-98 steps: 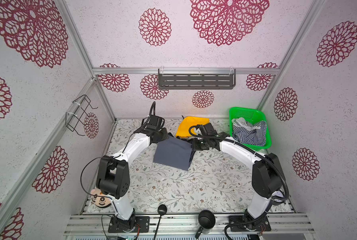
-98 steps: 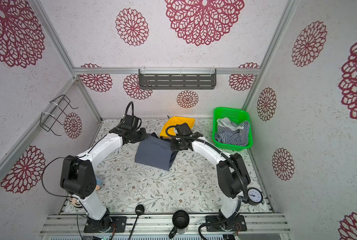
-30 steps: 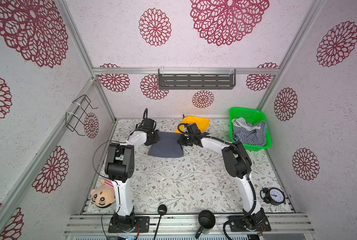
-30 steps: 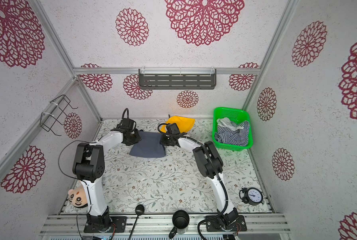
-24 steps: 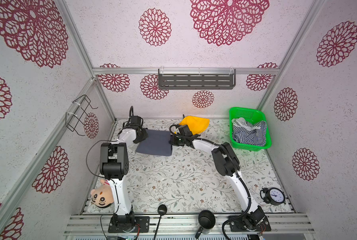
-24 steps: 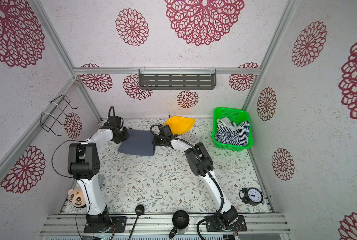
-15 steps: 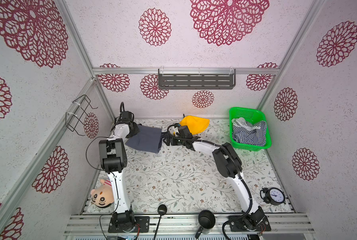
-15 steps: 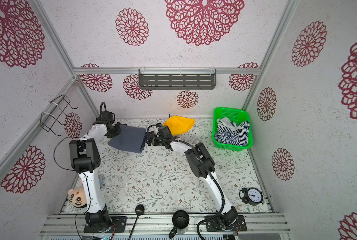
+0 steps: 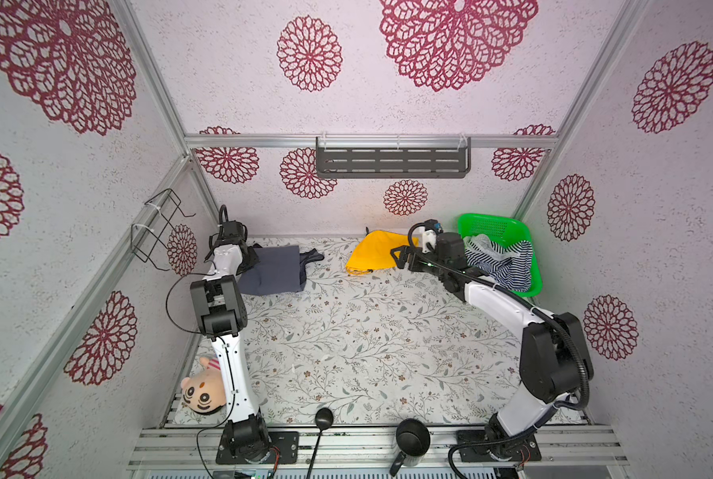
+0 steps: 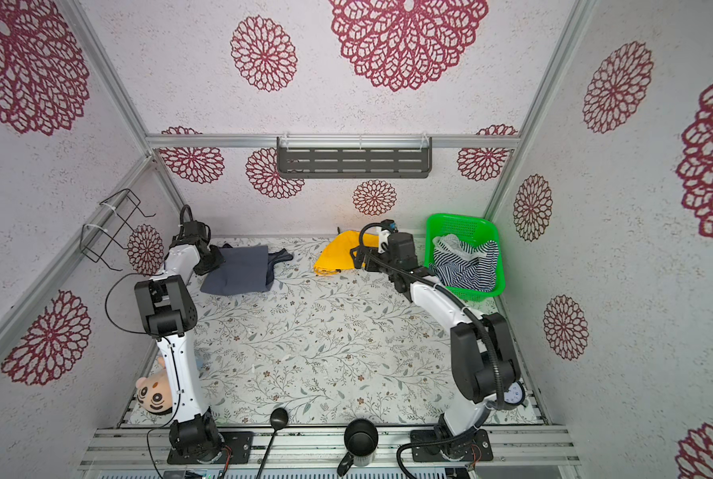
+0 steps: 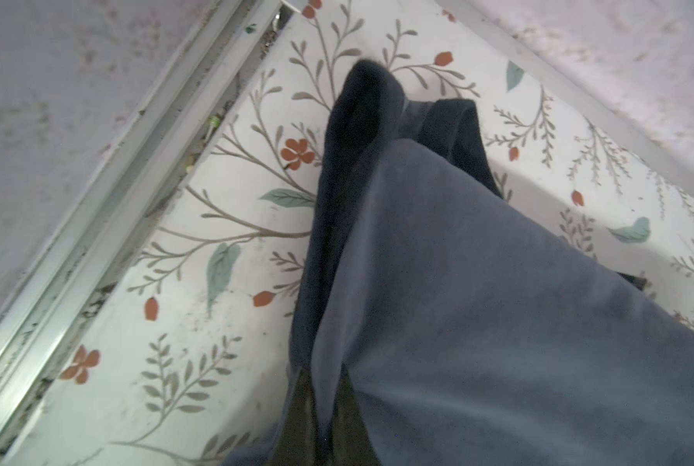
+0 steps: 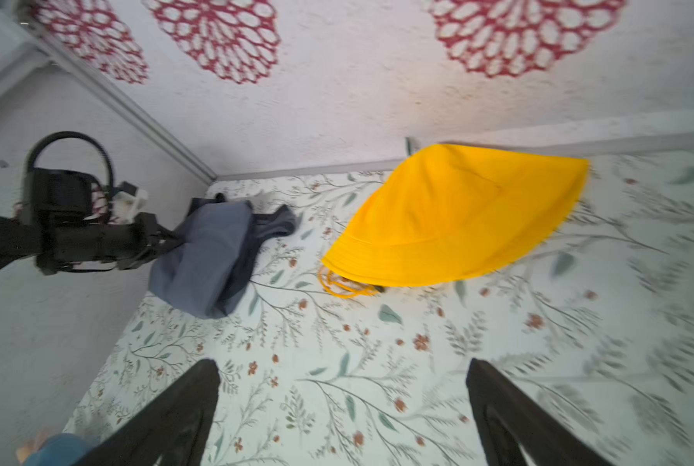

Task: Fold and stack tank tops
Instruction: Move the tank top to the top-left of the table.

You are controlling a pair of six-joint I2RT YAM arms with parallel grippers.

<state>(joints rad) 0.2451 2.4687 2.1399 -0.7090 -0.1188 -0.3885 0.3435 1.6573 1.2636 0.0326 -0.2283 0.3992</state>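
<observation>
Basket of green plastic mesh (image 9: 491, 220) (image 10: 458, 220) is taken as the reference; it is set on the floral-patterned desk (image 9: 367, 340) in a back corner. The navy-and-white striped cloth tank top (image 9: 499, 261) (image 10: 466, 265) is found crumpled inside the basket.

The slate grey-blue cloth tank top with dark navy trim (image 9: 271, 269) (image 10: 240, 269) (image 11: 498, 322) (image 12: 208, 258) is found folded flat on the desk, well apart from the basket, in the back corner opposite it. Its edge farthest from the basket is clamped by the left end effector (image 9: 251, 259) (image 10: 213, 259) (image 12: 163, 242). In the left wrist view, cloth is seen pinched between the dark fingers (image 11: 298, 423).

A soft yellow cloth hat (image 9: 375, 253) (image 10: 334, 253) (image 12: 458, 218) is noted between the basket and the grey-blue top, nearer the basket.

The right end effector (image 9: 398, 253) (image 10: 356, 255) (image 12: 345, 387) is located just beside the basket, at the near edge of the hat. Its jaws are spread wide and nothing is held between them.
</observation>
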